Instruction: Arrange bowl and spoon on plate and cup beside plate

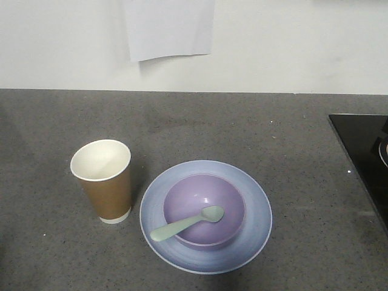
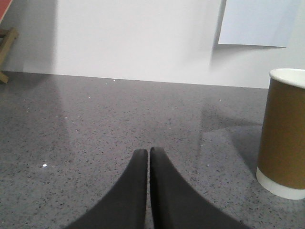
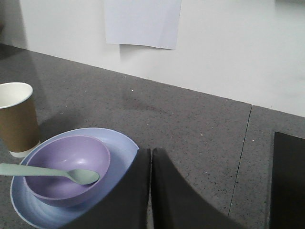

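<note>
Black fingers of the right gripper [image 3: 150,151] fill the foreground of the right wrist view, pressed together with nothing between them. Just to their left, and partly hidden behind them, lies the plate [image 3: 121,145]; the bowl [image 3: 66,169] sits in it, with the spoon [image 3: 52,172] resting bowl-end down inside and its handle over the near rim. Further left, just off the plate's edge, stands the cup [image 3: 18,118], upright.

Left gripper [image 2: 148,153]: fingers likewise closed, empty, low over the grey counter [image 2: 95,124]. The cup [image 2: 282,133] stands near, ahead and to the right, not touched.

Assessment: the arrangement appears complete. The sound course for the step in hand is withdrawal: lift the left gripper straight up before any sideways travel; the right one is already well above the plate, and a lateral sweep at that height would not shift plate, bowl or spoon.
</note>
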